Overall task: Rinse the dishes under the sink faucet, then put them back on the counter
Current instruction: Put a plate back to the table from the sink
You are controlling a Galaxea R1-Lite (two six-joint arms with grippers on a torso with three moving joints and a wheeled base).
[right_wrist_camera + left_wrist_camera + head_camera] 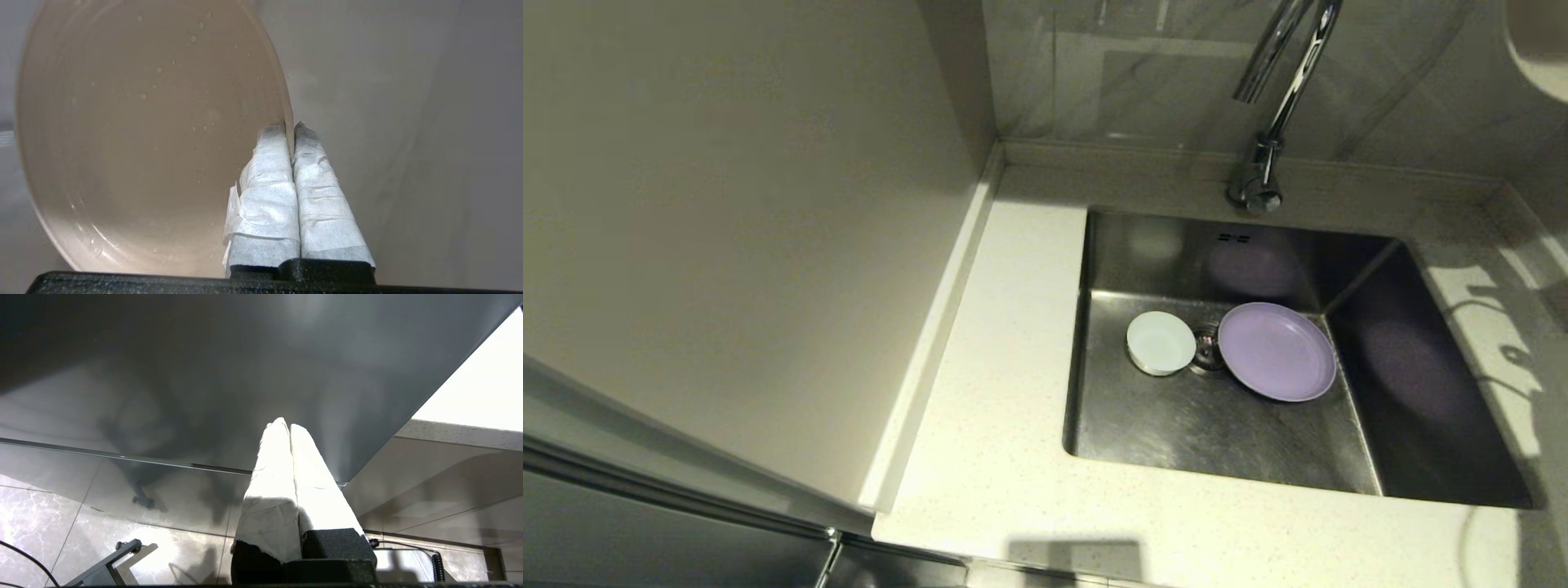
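A small white bowl (1161,343) and a lavender plate (1276,351) lie side by side on the bottom of the steel sink (1176,433), either side of the drain (1207,347). The chrome faucet (1270,139) rises behind the basin. In the right wrist view my right gripper (291,128) is shut on the rim of the beige plate (143,134), which stands on edge with water drops on it. A slice of that plate (1539,45) shows at the head view's far right corner, above the counter (1005,392). My left gripper (286,425) is shut and empty, parked low beside the cabinet.
A tall cabinet side (727,245) walls off the counter's left. A tiled wall (1143,73) runs behind the faucet. Counter strips run left of, in front of and right of the basin (1486,327). The left wrist view shows a glossy tiled floor (61,522).
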